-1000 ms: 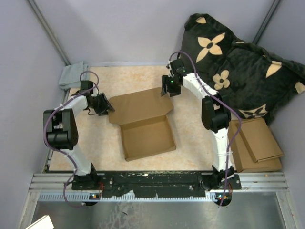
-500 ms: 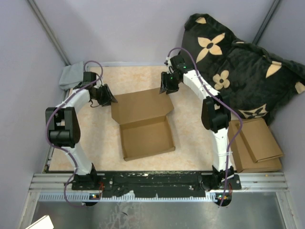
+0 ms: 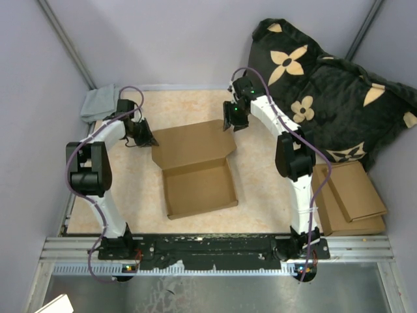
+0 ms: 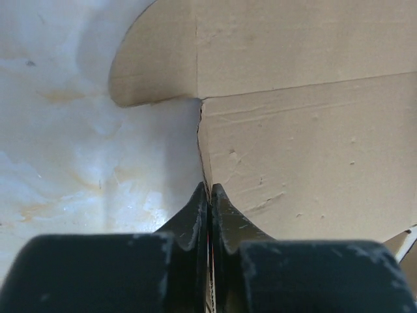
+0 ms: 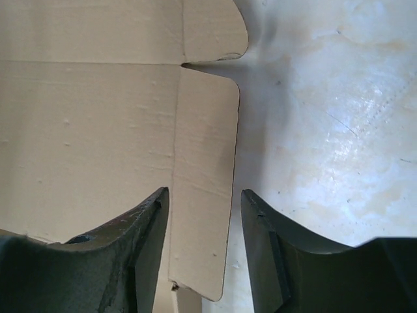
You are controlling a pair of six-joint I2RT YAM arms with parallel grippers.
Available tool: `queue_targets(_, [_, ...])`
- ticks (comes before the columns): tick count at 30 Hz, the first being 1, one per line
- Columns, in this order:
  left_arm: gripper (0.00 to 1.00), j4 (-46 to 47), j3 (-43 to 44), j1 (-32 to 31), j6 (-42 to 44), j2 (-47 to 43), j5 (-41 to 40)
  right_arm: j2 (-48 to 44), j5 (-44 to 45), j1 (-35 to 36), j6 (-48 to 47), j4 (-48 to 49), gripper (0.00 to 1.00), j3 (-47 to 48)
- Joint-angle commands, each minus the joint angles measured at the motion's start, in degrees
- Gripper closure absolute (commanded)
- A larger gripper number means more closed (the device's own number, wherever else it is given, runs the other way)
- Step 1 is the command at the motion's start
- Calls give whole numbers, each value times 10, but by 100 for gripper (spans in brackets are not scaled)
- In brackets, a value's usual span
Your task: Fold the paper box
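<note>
Cardboard paper box, matte brown, shallow rectangular

A black cushion with tan flowers leans in the corner at two o'clock. Below it, at four o'clock, thick brown cardboard pieces lie stacked beside the table, whose top is pale with orange mottling. A crumpled grey cloth sits at ten o'clock. A white sheet shows its corner at seven o'clock.
</note>
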Motion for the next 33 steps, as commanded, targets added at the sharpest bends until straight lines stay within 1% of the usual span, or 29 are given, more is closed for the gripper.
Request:
queue_targets(1, [100, 3, 29, -3, 11, -1, 7, -15, 18, -3, -14, -34, 49, 32])
queue_targets(4, [100, 44, 15, -3, 24, -30, 32, -20, 1, -10, -23, -35, 45, 39])
queue_targets(8, [100, 110, -6, -3, 29, -66, 64, -15, -47, -22, -42, -43, 40, 65])
queue_targets(13, [100, 181, -42, -3, 16, -94, 84, 36, -59, -27, -72, -112, 40, 125])
queue_targets(17, [100, 242, -76, -3, 17, -124, 92, 47, -67, -27, -86, -116, 41, 120])
queue_targets(24, [100, 311, -120, -3, 16, -161, 108, 24, -54, -27, -93, -92, 41, 88])
queue_targets(33, [100, 372, -167, -4, 26, -204, 123, 0, 5, -30, -103, -85, 40, 80])
